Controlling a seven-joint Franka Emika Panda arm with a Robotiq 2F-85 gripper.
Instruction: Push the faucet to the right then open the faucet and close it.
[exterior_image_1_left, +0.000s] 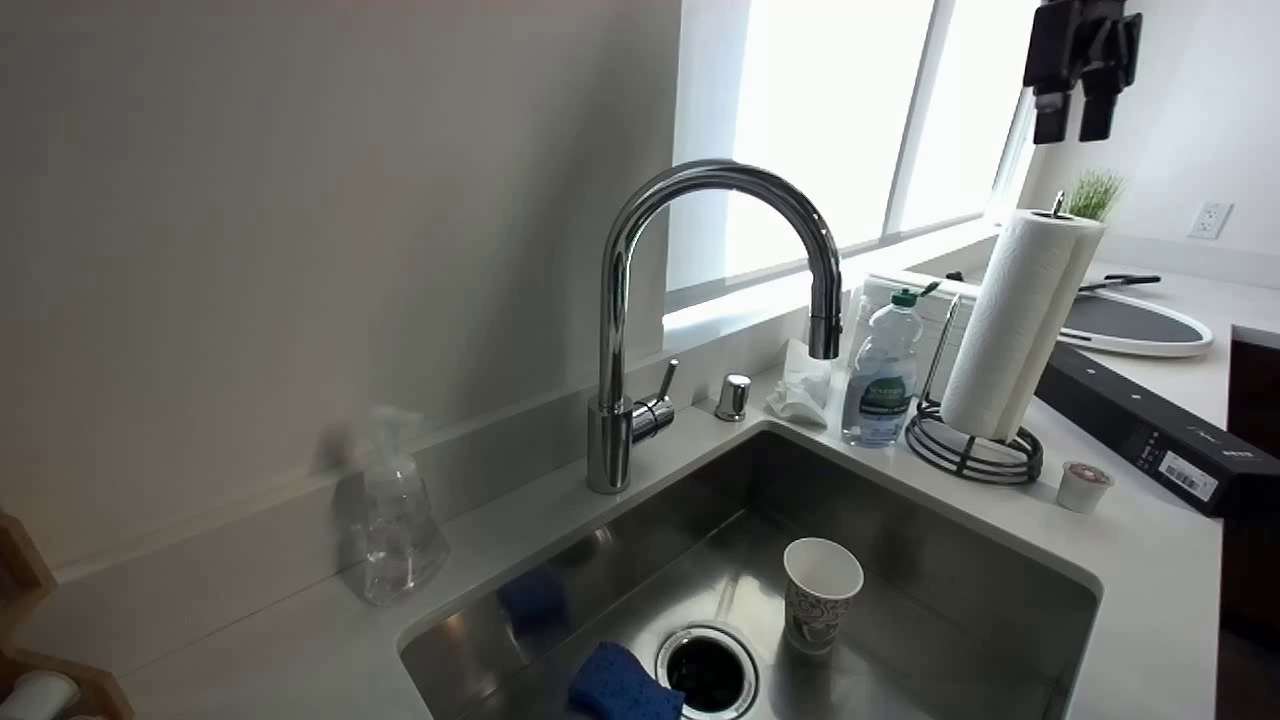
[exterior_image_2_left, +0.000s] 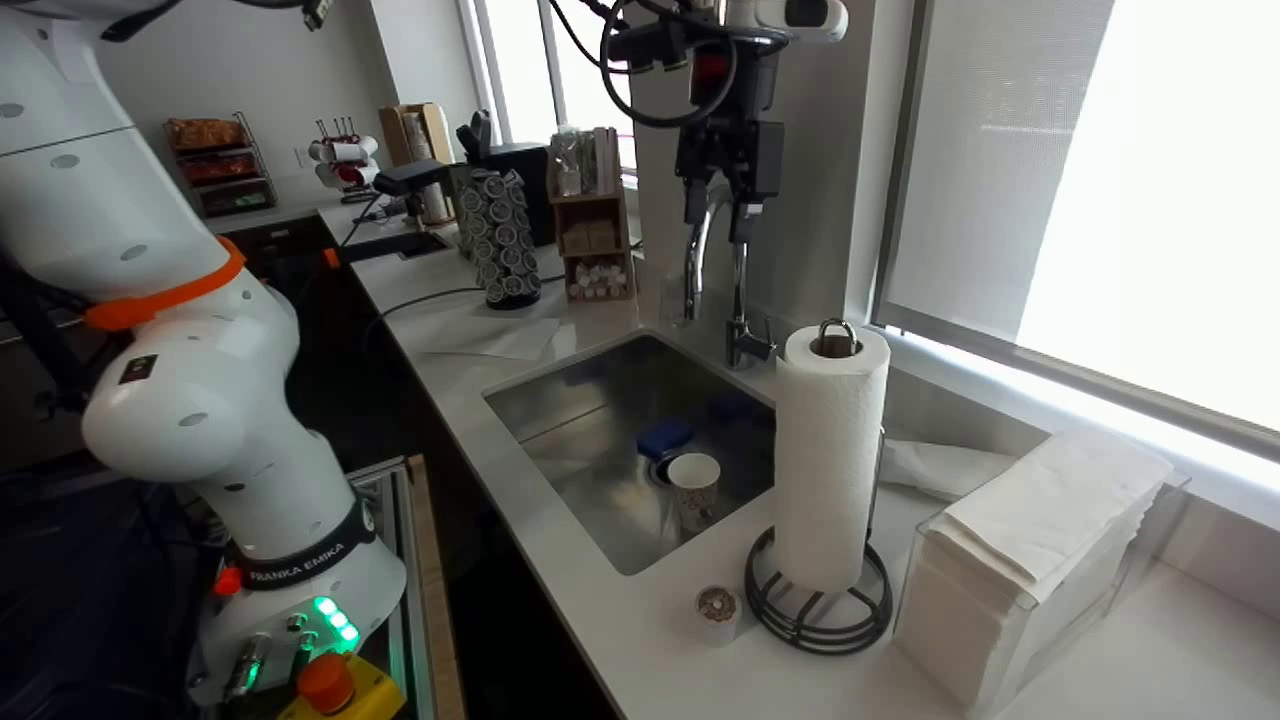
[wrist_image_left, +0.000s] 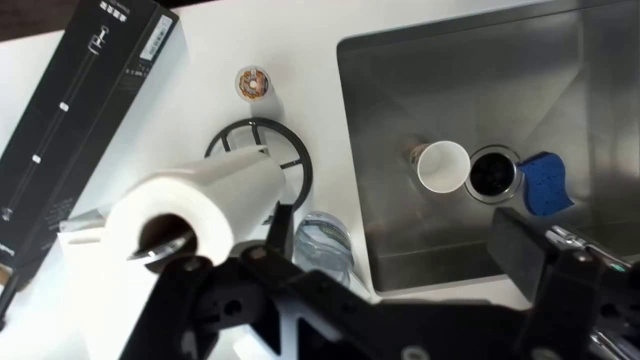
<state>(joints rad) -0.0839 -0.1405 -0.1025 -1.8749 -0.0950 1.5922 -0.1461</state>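
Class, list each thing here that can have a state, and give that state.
Gripper: jaws open, holding nothing
Faucet: no water visibly running
Dish soap bottle: upright, cap flipped open
Paper cup: upright, looks empty
Drain: unplugged
Blue sponge: wet or dry, cannot tell
Paper towel roll: upright
Coffee pod: lid on

This is a kitchen; whether home or office, I can't tell. A steel sink (exterior_image_1_left: 950, 560) with a chrome faucet (exterior_image_1_left: 612, 330) is set in the white counter (exterior_image_2_left: 830, 690), dish soap (exterior_image_1_left: 882, 380) and a paper towel roll (exterior_image_1_left: 1010, 330) stand near it, a blue sponge (exterior_image_1_left: 622, 685) lies inside, and farther along I see a coffee-pod carousel (exterior_image_2_left: 503, 240) and a mug rack (exterior_image_2_left: 347, 152).
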